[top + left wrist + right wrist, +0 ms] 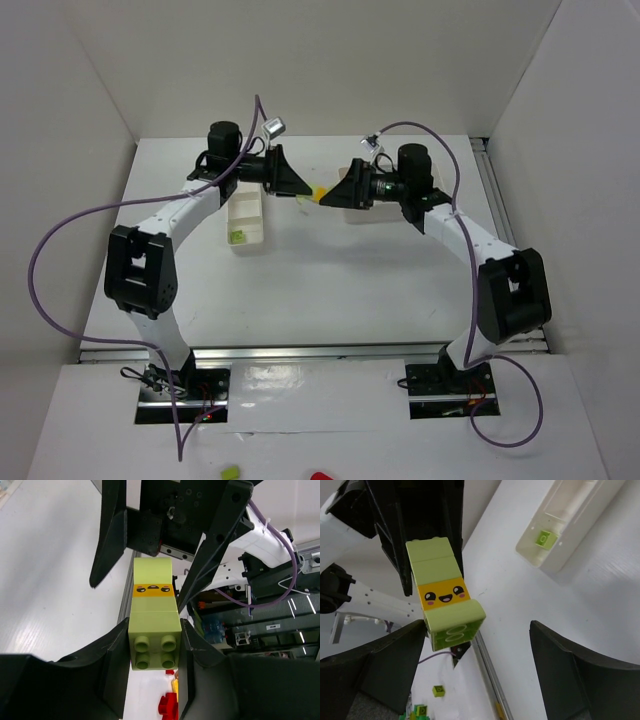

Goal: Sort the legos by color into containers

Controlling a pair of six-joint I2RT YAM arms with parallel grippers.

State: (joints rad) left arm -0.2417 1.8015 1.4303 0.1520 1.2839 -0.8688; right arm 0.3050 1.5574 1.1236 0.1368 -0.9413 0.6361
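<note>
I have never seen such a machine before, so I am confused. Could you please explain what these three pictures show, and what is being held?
Two robot arms are bolted to a white table. One picture looks down from above; the other two come from a camera on each wrist. The left hand is shut on a stack of lego bricks, lime green with one yellow smiling brick in the middle. The right hand faces it with its fingers open, close around the stack's other end. A white tray lies on the table with one small green brick inside.
</note>
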